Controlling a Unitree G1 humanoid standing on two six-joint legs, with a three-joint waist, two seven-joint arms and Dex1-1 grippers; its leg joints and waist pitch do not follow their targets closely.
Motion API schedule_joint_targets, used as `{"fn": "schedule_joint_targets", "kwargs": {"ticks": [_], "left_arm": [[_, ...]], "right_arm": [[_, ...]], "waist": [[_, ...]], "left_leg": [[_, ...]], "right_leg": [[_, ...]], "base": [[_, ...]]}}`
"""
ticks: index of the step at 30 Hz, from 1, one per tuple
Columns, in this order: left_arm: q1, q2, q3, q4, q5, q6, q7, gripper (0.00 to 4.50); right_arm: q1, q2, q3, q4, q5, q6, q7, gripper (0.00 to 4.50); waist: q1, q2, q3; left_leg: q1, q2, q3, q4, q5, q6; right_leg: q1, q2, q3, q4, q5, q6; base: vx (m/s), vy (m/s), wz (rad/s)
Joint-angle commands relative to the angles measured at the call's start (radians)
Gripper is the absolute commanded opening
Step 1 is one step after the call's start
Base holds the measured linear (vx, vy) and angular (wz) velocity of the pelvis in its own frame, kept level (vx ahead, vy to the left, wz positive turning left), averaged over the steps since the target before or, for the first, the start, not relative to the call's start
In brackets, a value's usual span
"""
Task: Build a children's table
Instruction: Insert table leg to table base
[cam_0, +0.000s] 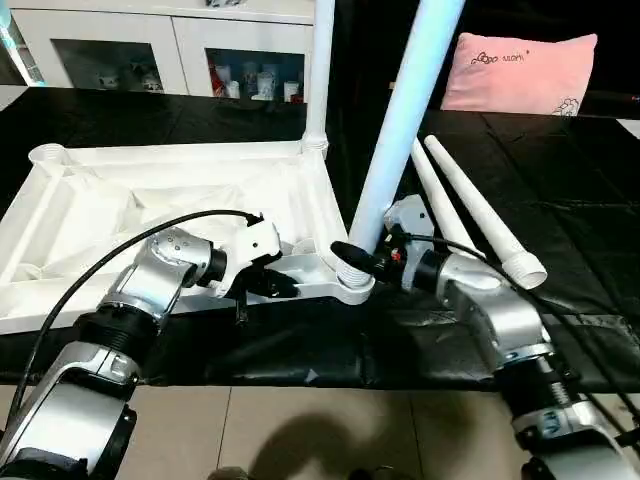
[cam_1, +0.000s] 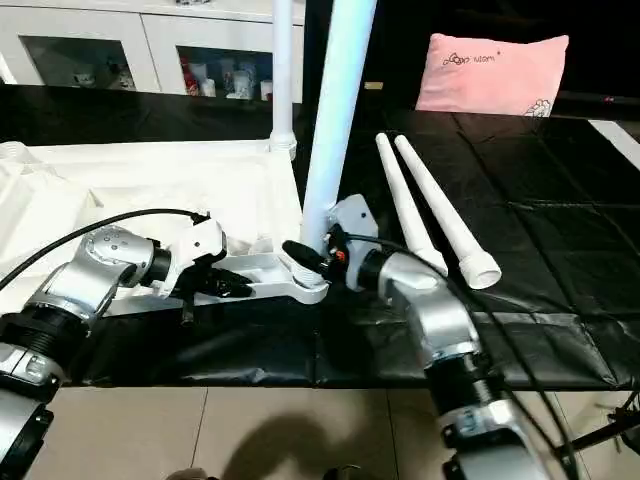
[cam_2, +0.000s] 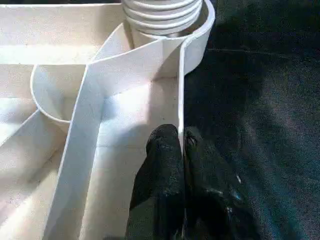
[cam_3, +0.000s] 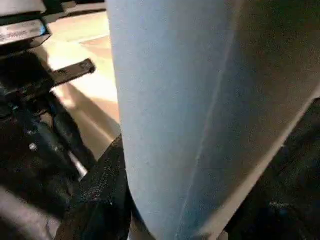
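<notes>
The white table top (cam_0: 150, 200) lies upside down on the black cloth, its ribs facing up. One leg (cam_0: 321, 70) stands upright in the far right corner socket. A second leg (cam_0: 410, 110) leans in the near right corner socket (cam_0: 352, 285), its ridged end (cam_2: 162, 12) sitting in the socket. My right gripper (cam_0: 350, 258) is shut on this leg's lower end, and the tube (cam_3: 190, 110) runs between its black fingers (cam_3: 100, 200). Beside that corner, my left gripper (cam_0: 285, 285) is shut on the thin near rim (cam_2: 180, 90).
Two loose legs (cam_0: 480, 215) lie side by side on the cloth to the right of the top. A pink pillow (cam_0: 520, 70) rests at the back right. A white cabinet with glass doors (cam_0: 150, 45) stands behind. The cloth's front edge hangs over tiled floor.
</notes>
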Motion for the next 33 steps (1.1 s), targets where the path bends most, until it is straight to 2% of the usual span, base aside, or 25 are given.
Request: {"fn": "schedule_joint_targets", "kwargs": {"ticks": [1,6,9,12,16,17,18,20,21,22,23,24,25,26,27,28,31,33], "left_arm": [[-0.006,-0.001,-0.015,0.001,0.007,-0.003,-0.011,0.0],[-0.005,-0.004,-0.01,0.003,0.003,0.002,-0.005,0.0],[0.0,-0.001,-0.009,-0.009,-0.003,0.009,-0.016,0.0],[0.005,0.002,-0.009,-0.019,-0.006,0.013,-0.02,0.0],[0.009,0.007,0.001,-0.036,-0.022,0.028,-0.031,0.0],[0.009,0.007,0.001,-0.036,-0.022,0.028,-0.031,0.0],[0.009,0.01,0.005,-0.04,-0.025,0.032,-0.032,0.0],[0.007,0.012,0.014,-0.044,-0.035,0.043,-0.035,0.0],[0.007,0.014,0.016,-0.046,-0.038,0.045,-0.038,0.0],[0.007,0.015,0.017,-0.047,-0.039,0.046,-0.039,0.0],[0.004,0.016,0.018,-0.042,-0.039,0.046,-0.039,0.0],[0.002,0.017,0.019,-0.039,-0.039,0.046,-0.038,0.0],[-0.003,0.016,0.02,-0.03,-0.036,0.043,-0.031,0.0],[-0.007,0.016,0.02,-0.024,-0.033,0.04,-0.025,0.0],[-0.013,0.016,0.023,-0.016,-0.032,0.04,-0.022,0.0],[-0.015,0.016,0.023,-0.015,-0.033,0.041,-0.022,0.0],[-0.024,0.016,0.027,-0.009,-0.036,0.047,-0.018,0.0],[-0.032,0.018,0.029,-0.006,-0.037,0.05,-0.012,0.0]], "right_arm": [[0.022,-0.013,0.022,0.023,-0.011,0.037,0.03,1.93],[0.029,-0.005,0.034,0.038,-0.004,0.036,0.043,1.93],[0.024,-0.002,0.037,0.071,-0.018,0.009,0.04,1.93],[0.019,0.004,0.028,0.099,-0.02,-0.006,0.035,1.93],[0.01,0.031,-0.028,0.157,0.037,-0.006,0.04,1.93],[0.01,0.031,-0.028,0.157,0.037,-0.006,0.04,1.93],[0.011,0.041,-0.059,0.172,0.073,-0.004,0.049,1.93],[0.019,0.051,-0.1,0.186,0.121,0.003,0.062,1.93],[0.024,0.053,-0.108,0.188,0.131,0.004,0.065,1.93],[0.027,0.055,-0.113,0.19,0.135,0.003,0.067,1.93],[0.039,0.055,-0.115,0.193,0.135,-0.008,0.073,1.93],[0.046,0.056,-0.115,0.195,0.133,-0.015,0.076,1.93],[0.06,0.06,-0.119,0.198,0.138,-0.022,0.079,1.93],[0.069,0.063,-0.123,0.2,0.142,-0.026,0.08,1.93],[0.085,0.07,-0.125,0.203,0.141,-0.037,0.079,1.93],[0.09,0.071,-0.123,0.205,0.139,-0.042,0.078,1.93],[0.12,0.079,-0.111,0.222,0.116,-0.081,0.07,1.93],[0.157,0.082,-0.085,0.238,0.075,-0.142,0.048,1.93]], "waist": [[0.001,0.008,-0.08],[0.004,0.009,-0.081],[0.004,0.01,-0.08],[0.003,0.007,-0.079],[0.003,0.007,-0.08],[0.002,0.007,-0.079],[0.002,0.007,-0.079],[0.002,0.015,-0.082],[0.006,0.027,-0.084],[0.003,0.021,-0.085],[0.005,0.028,-0.085],[0.004,0.025,-0.086],[0.006,0.03,-0.086],[0.007,0.027,-0.086],[0.01,0.035,-0.086],[0.008,0.031,-0.085],[0.01,0.039,-0.084],[0.011,0.044,-0.083]], "left_leg": [[-0.009,-0.009,0.017,-0.066,-0.139,0.019],[-0.008,-0.008,0.018,-0.065,-0.133,0.019],[-0.008,-0.009,0.018,-0.065,-0.143,0.015],[-0.007,-0.009,0.018,-0.066,-0.148,0.016],[-0.008,-0.008,0.016,-0.067,-0.155,0.017],[-0.008,-0.008,0.016,-0.068,-0.158,0.016],[-0.008,-0.007,0.016,-0.068,-0.159,0.015],[-0.005,-0.007,0.015,-0.068,-0.173,0.016],[-0.005,-0.007,0.013,-0.067,-0.173,0.013],[-0.006,-0.006,0.014,-0.068,-0.171,0.014],[-0.006,-0.007,0.012,-0.067,-0.167,0.011],[-0.007,-0.009,0.013,-0.066,-0.164,0.012],[-0.007,-0.009,0.012,-0.066,-0.165,0.012],[-0.008,-0.01,0.014,-0.065,-0.165,0.016],[-0.007,-0.009,0.012,-0.066,-0.168,0.015],[-0.007,-0.009,0.013,-0.066,-0.174,0.015],[-0.007,-0.009,0.012,-0.067,-0.186,0.011],[-0.006,-0.01,0.011,-0.067,-0.202,0.009]], "right_leg": [[0.083,-0.059,0.045,-0.073,-0.225,-0.162],[0.081,-0.062,0.045,-0.073,-0.218,-0.166],[0.08,-0.063,0.044,-0.075,-0.232,-0.165],[0.081,-0.062,0.044,-0.075,-0.239,-0.164],[0.081,-0.064,0.044,-0.077,-0.259,-0.161],[0.08,-0.063,0.043,-0.077,-0.259,-0.161],[0.08,-0.063,0.043,-0.077,-0.258,-0.161],[0.08,-0.063,0.043,-0.077,-0.234,-0.176],[0.081,-0.064,0.043,-0.072,-0.211,-0.189],[0.082,-0.063,0.042,-0.073,-0.195,-0.194],[0.082,-0.061,0.041,-0.069,-0.167,-0.204],[0.085,-0.06,0.041,-0.068,-0.151,-0.209],[0.085,-0.061,0.041,-0.067,-0.147,-0.212],[0.086,-0.062,0.041,-0.069,-0.144,-0.213],[0.086,-0.062,0.04,-0.068,-0.151,-0.216],[0.085,-0.061,0.04,-0.071,-0.16,-0.214],[0.084,-0.062,0.039,-0.073,-0.171,-0.214],[0.083,-0.062,0.038,-0.076,-0.195,-0.209]], "base": [[0.0,0.0,0.0],[0.0,0.0,0.0],[0.0,0.0,0.0],[0.0,0.0,0.0],[0.0,0.0,0.0],[0.0,0.0,0.0],[0.0,0.0,0.0],[0.0,0.0,0.0],[0.0,0.0,0.0],[0.0,0.0,0.0],[0.0,0.0,0.0],[0.0,0.0,0.0],[0.0,0.0,0.0],[0.0,0.0,0.0],[0.0,0.0,0.0],[0.0,0.0,0.0],[0.0,0.0,0.0],[0.0,0.0,0.0]]}}
